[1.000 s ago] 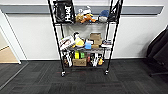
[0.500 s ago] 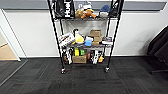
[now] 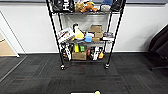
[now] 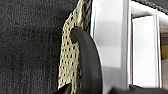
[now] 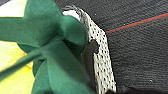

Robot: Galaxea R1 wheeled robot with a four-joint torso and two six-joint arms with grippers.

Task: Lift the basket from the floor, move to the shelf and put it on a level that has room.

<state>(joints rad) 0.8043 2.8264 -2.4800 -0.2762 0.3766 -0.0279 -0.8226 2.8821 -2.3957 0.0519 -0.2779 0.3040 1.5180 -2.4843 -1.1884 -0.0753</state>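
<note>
Basket (image 4: 68,53) above carpet (image 3: 82,80), facing shelf (image 3: 85,37); both pincers at walls, can't tell if gripping.

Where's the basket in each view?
Head view: a pale strip at the bottom edge, centre, may be its top; cannot tell.
Left wrist view: the basket shows as a cream lattice wall mid-picture, next to carpet.
Right wrist view: the lattice wall with green felt beside it.
Shared landmark: the dark carpet floor.
</note>
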